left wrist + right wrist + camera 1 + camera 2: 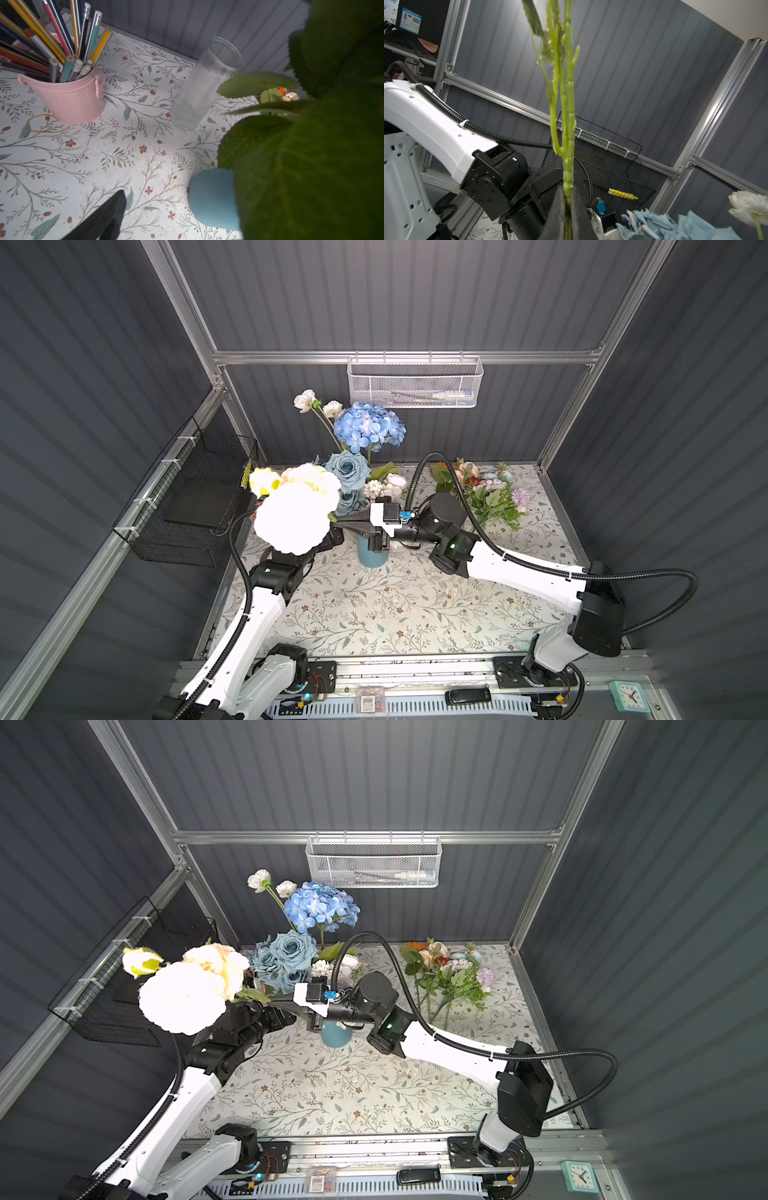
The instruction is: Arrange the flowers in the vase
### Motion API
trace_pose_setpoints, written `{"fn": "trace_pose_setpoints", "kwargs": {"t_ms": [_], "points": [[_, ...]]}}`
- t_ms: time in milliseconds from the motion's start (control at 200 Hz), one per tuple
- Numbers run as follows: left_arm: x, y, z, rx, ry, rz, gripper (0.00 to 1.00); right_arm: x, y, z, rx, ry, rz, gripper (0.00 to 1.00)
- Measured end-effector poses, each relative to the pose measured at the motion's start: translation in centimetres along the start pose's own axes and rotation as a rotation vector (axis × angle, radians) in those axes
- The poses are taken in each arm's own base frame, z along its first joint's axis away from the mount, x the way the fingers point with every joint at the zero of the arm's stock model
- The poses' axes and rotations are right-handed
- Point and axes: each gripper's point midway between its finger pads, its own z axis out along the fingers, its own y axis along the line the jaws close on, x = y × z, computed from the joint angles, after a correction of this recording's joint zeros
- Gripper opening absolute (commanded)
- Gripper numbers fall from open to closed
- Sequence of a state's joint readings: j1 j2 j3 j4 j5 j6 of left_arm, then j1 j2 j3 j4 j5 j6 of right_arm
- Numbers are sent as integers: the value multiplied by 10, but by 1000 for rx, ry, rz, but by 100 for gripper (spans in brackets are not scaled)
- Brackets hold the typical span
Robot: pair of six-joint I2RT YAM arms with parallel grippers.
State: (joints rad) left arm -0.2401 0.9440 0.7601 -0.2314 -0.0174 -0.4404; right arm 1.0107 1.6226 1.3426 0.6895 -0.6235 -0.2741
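R fingers point(557, 216): shut tight on a green stem point(568, 124), which is pinched betw. the two pads. In both top views the R arm reaches across the middle, tips pointing L.
Held bunch point(291, 514): big cream-white blooms, washed out by the light, w/ a yellowish bud point(262, 483) at the far L. It is raised off the table, L of the blue vase, and hides the L arm's wrist from above.
L fingers point(108, 216): one black finger shows in the L wrist view, the other is behind leaves. They are spread wide w/ nothing seen betw. them, and are partly hidden under the bunch in the top left view.
Blue vase point(372, 556): upright on the table, mid-back, w/ its mouth covered by the R wrist from above. It is near the L fingers in the L wrist view.
In vase: blue hydrangea point(368, 427), dusty-blue roses point(347, 466) and cream blossoms point(305, 400) on long stems, rising toward the back wall.
Loose flowers point(486, 489): a pile lying flat at back R, well apart from the vase. It has orange, cream and aqua heads, a lilac bloom point(519, 497) and green leaves.
Table point(395, 605): floral-print cover.
L wrist extras: pink bucket point(68, 97) full of pencils, w/ a rubber band point(41, 124) flat just beside it. A clear ribbed glass point(203, 83) stands apart from both. Dark leaves point(311, 155) are blurred, close to the lens.
Walls: white mesh basket point(413, 381) on the back rail, black wire basket point(195, 506) on the L wall.
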Motion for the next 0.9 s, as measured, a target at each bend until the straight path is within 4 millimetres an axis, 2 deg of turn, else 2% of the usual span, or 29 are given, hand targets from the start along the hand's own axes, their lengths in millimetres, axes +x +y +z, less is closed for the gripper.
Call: {"fn": "trace_pose_setpoints", "kwargs": {"t_ms": [250,460,725,901], "points": [[-11,-3,1,20,-42,-21,100,32,3,5,-29,106,-113,0],[-13,-5,2,36,-50,-22,100,32,1,3,-18,127,-164,0],[-12,-10,4,60,-44,-23,100,31,-11,1,47,115,-198,0],[-13,-16,-2,99,-51,-16,100,51,-26,-7,113,123,-173,0]]}}
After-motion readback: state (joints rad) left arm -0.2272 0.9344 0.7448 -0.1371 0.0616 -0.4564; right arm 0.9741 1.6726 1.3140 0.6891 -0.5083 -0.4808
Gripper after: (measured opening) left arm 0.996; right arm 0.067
